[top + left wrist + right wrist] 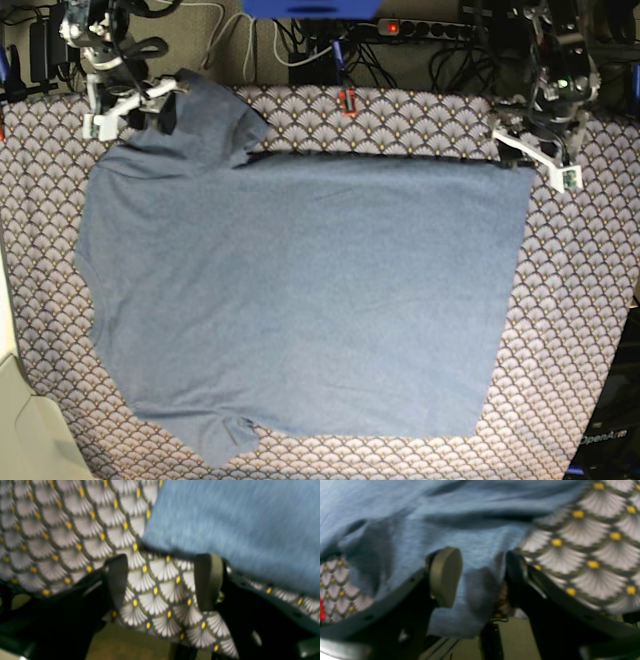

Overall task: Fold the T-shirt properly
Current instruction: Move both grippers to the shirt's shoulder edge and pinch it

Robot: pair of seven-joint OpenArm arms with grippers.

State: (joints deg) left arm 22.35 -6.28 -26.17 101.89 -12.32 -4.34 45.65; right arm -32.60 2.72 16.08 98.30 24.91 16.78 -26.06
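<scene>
Both arms reach toward the far edge, one at each far corner. The left tool (pixel 163 580) is spread wide, and the right tool (pixel 480 577) likewise.

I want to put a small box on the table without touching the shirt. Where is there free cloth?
The T-shirt covers most of the scallop-patterned tablecloth. The widest bare strip lies between the shirt's straight edge and the table's edge on the base view's right. A narrower one runs along the far edge, between the left gripper and right gripper.
</scene>
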